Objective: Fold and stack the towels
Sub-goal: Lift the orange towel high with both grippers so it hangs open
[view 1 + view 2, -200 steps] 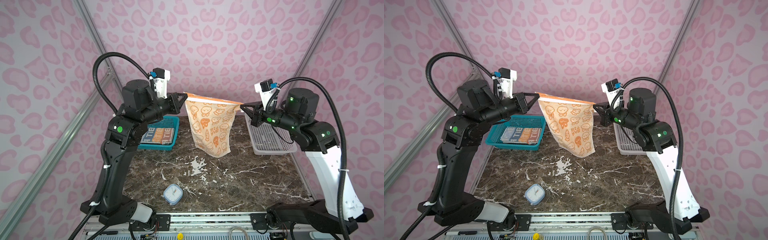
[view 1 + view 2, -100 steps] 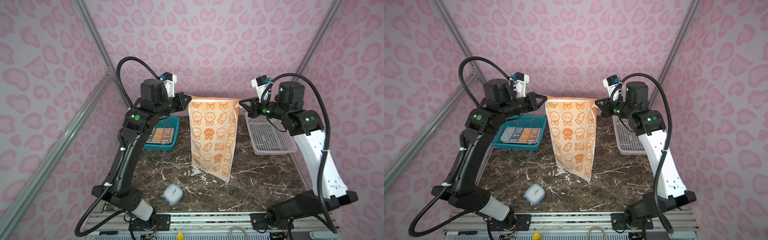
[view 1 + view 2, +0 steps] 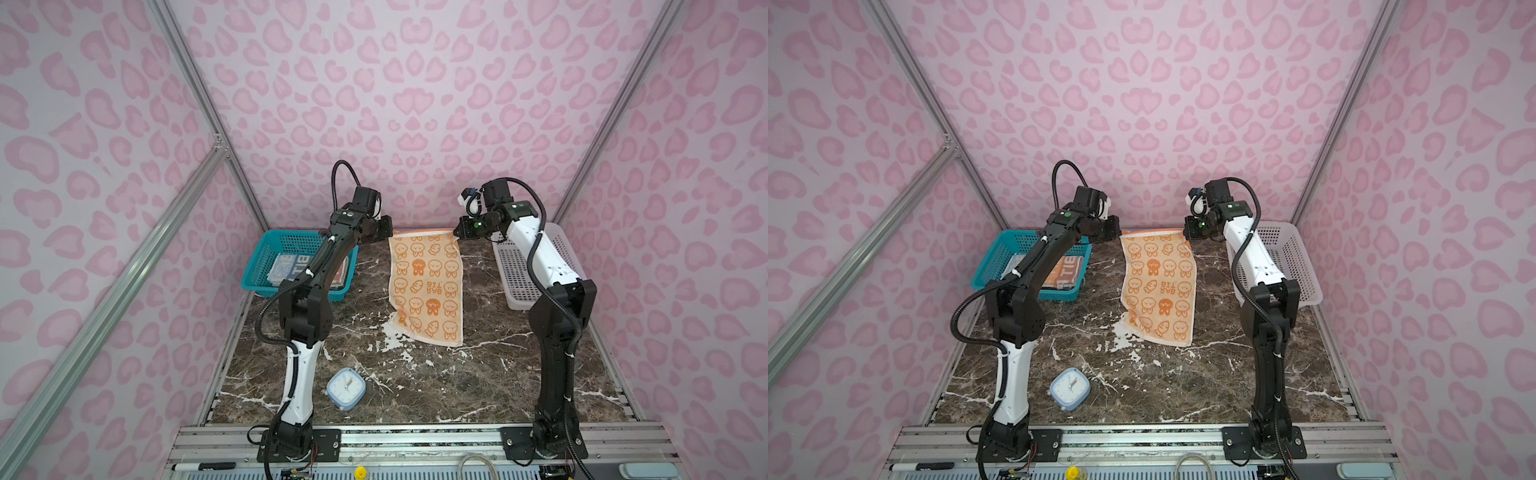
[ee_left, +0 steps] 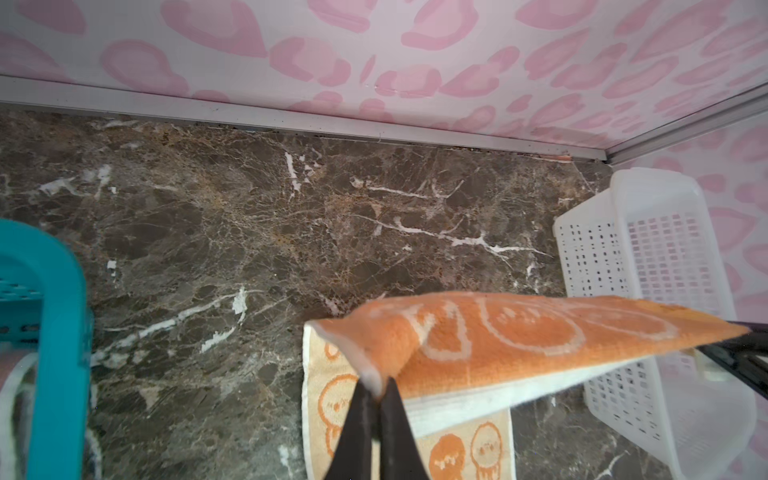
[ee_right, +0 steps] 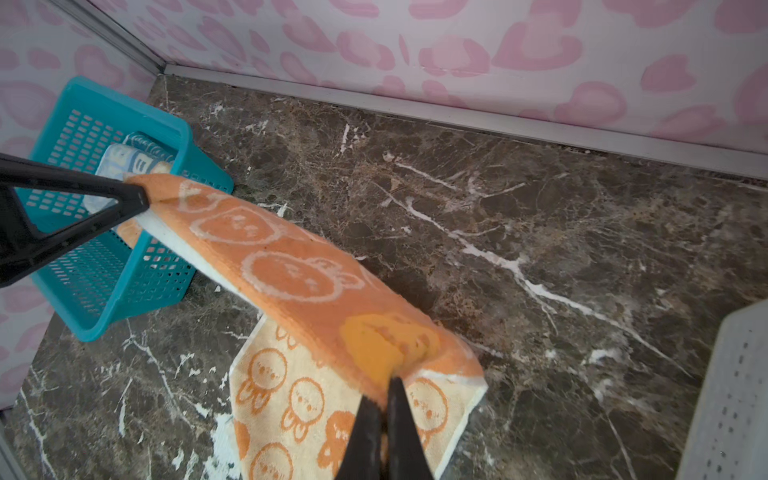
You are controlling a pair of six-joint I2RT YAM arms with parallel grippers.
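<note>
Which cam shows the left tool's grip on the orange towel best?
Left wrist view: the left tool is shut on the orange towel corner, close up. Right wrist view shows the same pinch side-on, farther off. In both top views the tool is small at the towel's far edge, grip detail unreadable.

The left gripper [image 3: 1119, 235] and right gripper [image 3: 1185, 235] pinch far corners of the orange towel [image 3: 1158, 286], draped onto the table [image 3: 1204, 374].

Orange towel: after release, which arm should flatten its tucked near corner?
Left, probably. The tucked corner sits on the towel's left edge, nearer the left tool; the right tool would cross over the towel.
</note>
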